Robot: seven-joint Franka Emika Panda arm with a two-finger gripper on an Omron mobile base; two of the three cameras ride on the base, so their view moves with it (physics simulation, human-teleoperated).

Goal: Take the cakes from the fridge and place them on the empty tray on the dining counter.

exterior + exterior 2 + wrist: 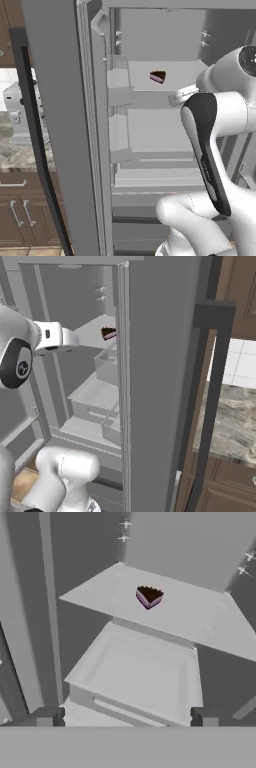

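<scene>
Fridge (pixel 60 125) doors stand wide; chocolate cake (pixel 149 596) sits mid-shelf (pixel 200 619), the hand (pixel 125 716) spread open, empty, aimed for reaching.

Flat, even render light, and kinda soft all over

You're getting dim grey shading inside the fridge (pixel 165 125), no glare and no hard shadows, just a darker patch on its back wall upper right. The chocolate cake (pixel 149 596) looks soft and pixelly in your hand view, edges are blurry in both base views, no visible edge warping.

base views flank open fridge (pixel 150 125); hand view faces shelf (pixel 200 622) close
</scene>
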